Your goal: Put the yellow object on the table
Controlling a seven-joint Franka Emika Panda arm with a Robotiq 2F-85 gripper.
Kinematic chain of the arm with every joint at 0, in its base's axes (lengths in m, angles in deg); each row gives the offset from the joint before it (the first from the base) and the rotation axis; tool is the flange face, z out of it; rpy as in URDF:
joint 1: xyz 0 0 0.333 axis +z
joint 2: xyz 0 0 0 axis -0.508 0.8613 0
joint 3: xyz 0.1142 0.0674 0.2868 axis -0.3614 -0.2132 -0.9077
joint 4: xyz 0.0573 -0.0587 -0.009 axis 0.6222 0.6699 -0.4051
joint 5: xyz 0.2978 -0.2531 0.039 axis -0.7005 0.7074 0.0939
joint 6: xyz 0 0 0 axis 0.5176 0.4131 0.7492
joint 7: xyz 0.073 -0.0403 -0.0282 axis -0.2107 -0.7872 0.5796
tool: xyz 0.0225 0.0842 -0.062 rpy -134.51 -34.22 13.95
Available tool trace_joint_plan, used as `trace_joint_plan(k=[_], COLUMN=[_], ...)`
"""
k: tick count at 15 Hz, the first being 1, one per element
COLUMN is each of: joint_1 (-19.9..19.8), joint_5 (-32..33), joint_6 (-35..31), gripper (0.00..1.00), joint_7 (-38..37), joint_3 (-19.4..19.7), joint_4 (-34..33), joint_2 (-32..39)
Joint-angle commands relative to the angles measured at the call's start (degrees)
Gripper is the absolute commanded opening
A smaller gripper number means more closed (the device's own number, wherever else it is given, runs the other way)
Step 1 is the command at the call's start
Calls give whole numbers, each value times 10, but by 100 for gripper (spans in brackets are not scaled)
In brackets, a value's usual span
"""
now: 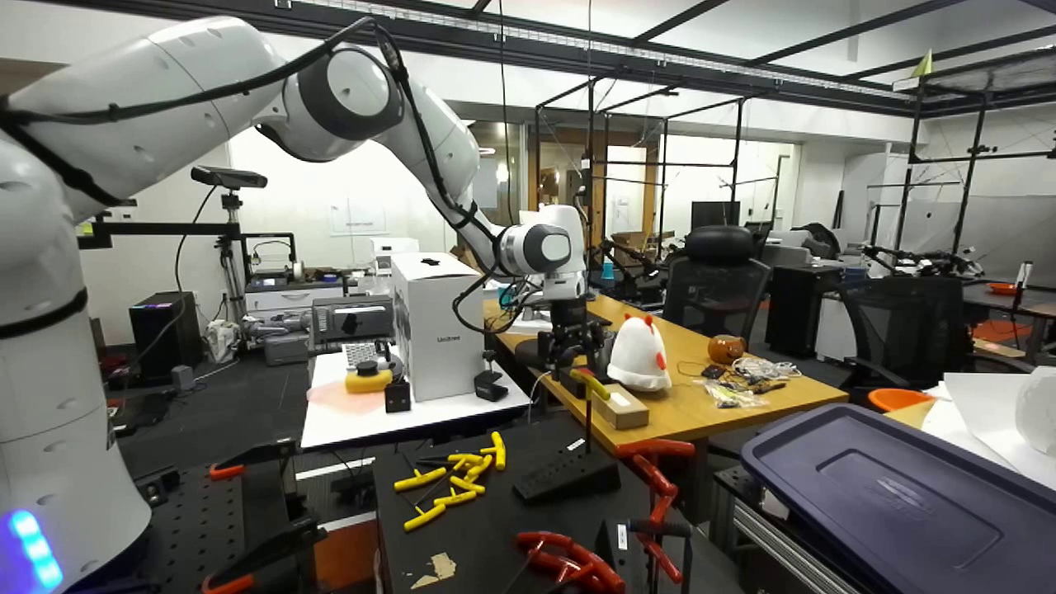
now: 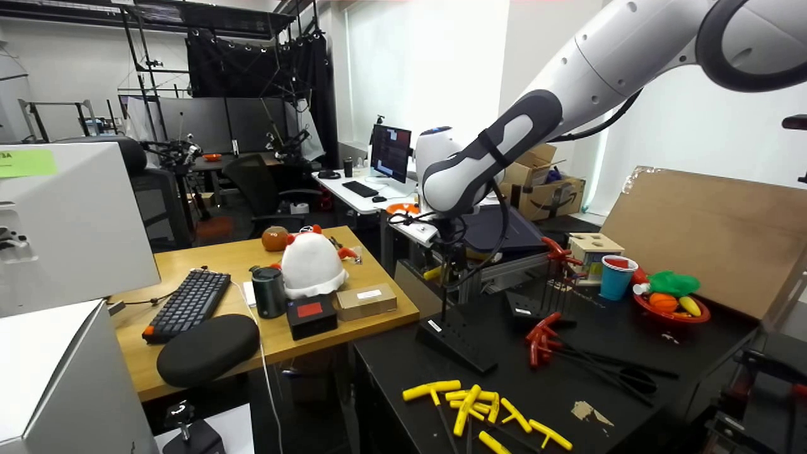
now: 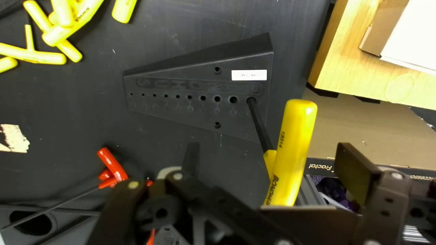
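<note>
Well, in the wrist view yellow handles [image 3: 64, 33] lay at ten o'clock on the black table [image 3: 85, 112], red handles [image 3: 113, 165] at eight. A black stand [image 3: 204, 81] sat near twelve — toward four, the tool [image 3: 269, 156] gaped wide, its jaws either side of the yellow T-handled key [image 3: 293, 149], which stood upright in the stand's rightmost hole.

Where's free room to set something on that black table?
The black tabletop looks bare between the yellow heap, lying red handles and the stand holding a yellow tool. Crowded: that heap, and the blue cup beside the bowl.
</note>
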Motion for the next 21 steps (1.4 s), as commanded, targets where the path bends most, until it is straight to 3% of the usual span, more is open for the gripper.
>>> trace_joint_plan(k=[1, 21], joint_1=[10, -70], joint_5=[24, -20], joint_6=[10, -4], gripper=[100, 100], joint_7=[-39, -2], joint_3=[9, -46], joint_4=[14, 12], joint_2=[-15, -10])
